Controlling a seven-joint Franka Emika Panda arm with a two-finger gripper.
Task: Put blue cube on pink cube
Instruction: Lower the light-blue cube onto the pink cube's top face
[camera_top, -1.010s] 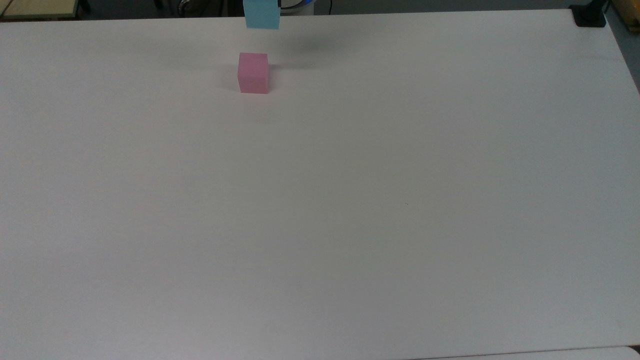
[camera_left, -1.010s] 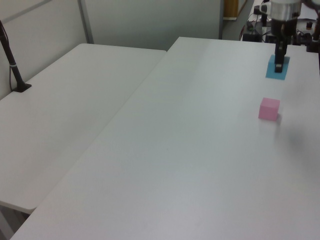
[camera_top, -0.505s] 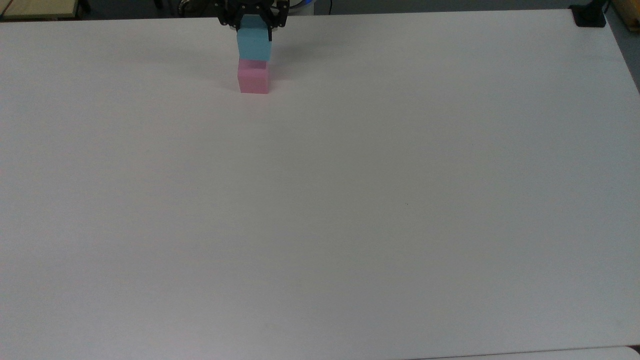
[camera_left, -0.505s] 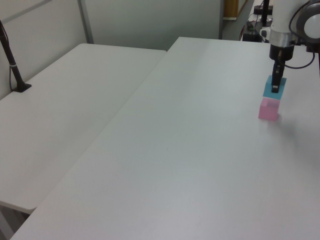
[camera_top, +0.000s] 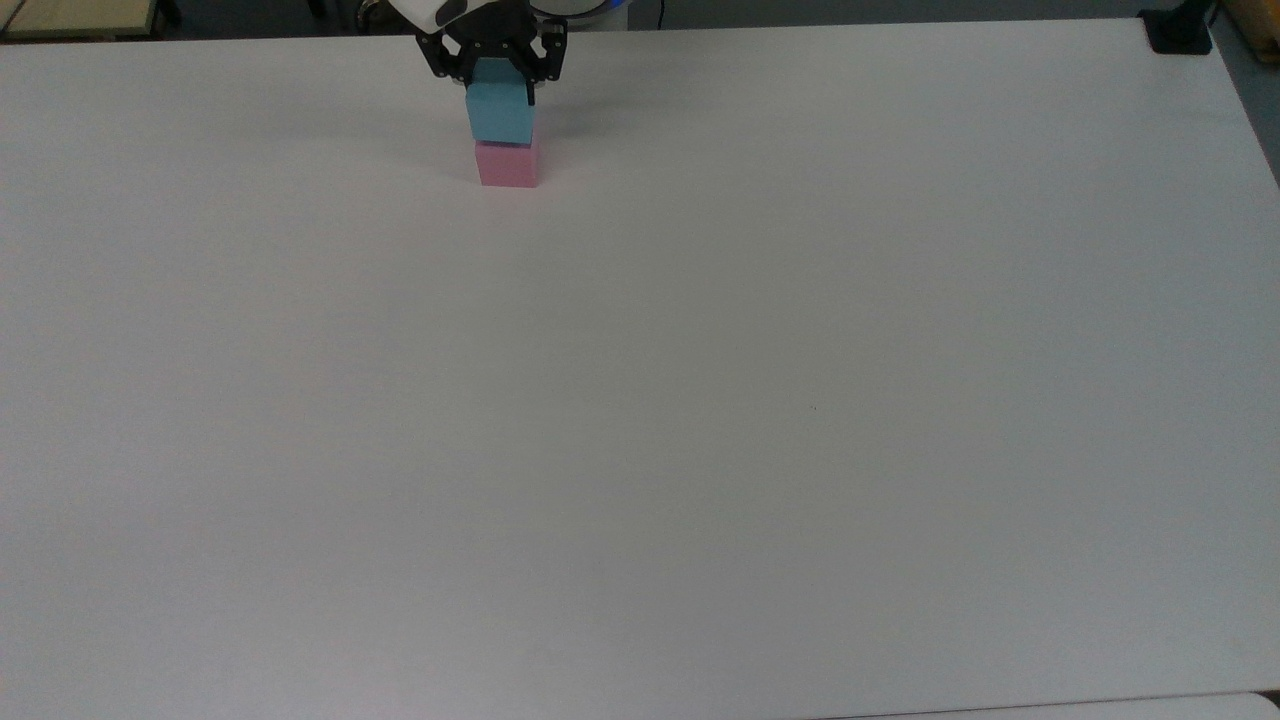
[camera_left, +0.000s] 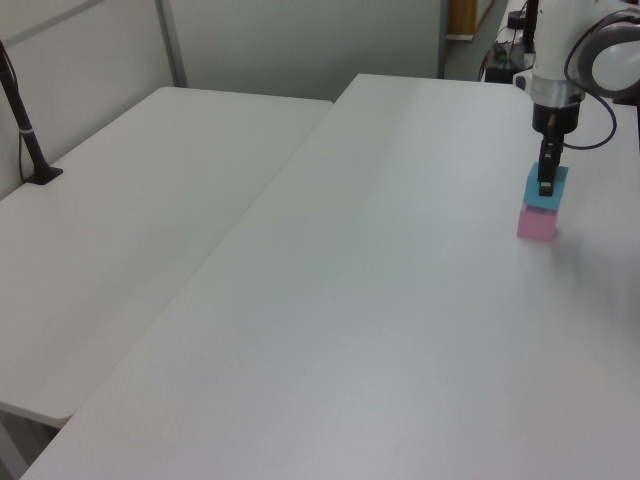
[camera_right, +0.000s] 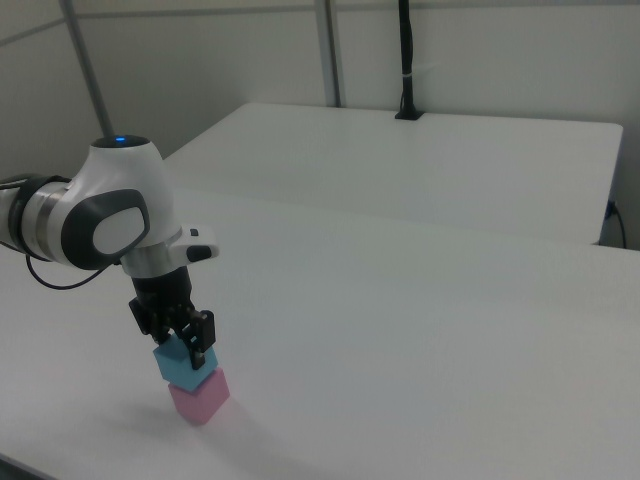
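Blue cube (camera_top: 500, 112) gripper-held (camera_top: 497, 88), hiding pink cube (camera_top: 507, 165) top

1. My arm (camera_top: 440, 10) is cut by the top view's upper edge; just the wrist and gripper (camera_top: 497, 75) are in frame.
2. The blue cube (camera_top: 500, 112) hides the pink cube (camera_top: 507, 165) top face in the top view, so I can't tell whether they touch or a gap is left.
3. Left view: one finger (camera_left: 546, 170) covers part of the blue cube's face; the other finger is hidden behind it.
4. Right view: arm (camera_right: 40, 225) runs off the right view's left edge, base cut off.
5. Right view: cube faces look flush, prob. touching, but the seam is too small to be sure.
6. The fingers hide only part of the blue cube's sides.
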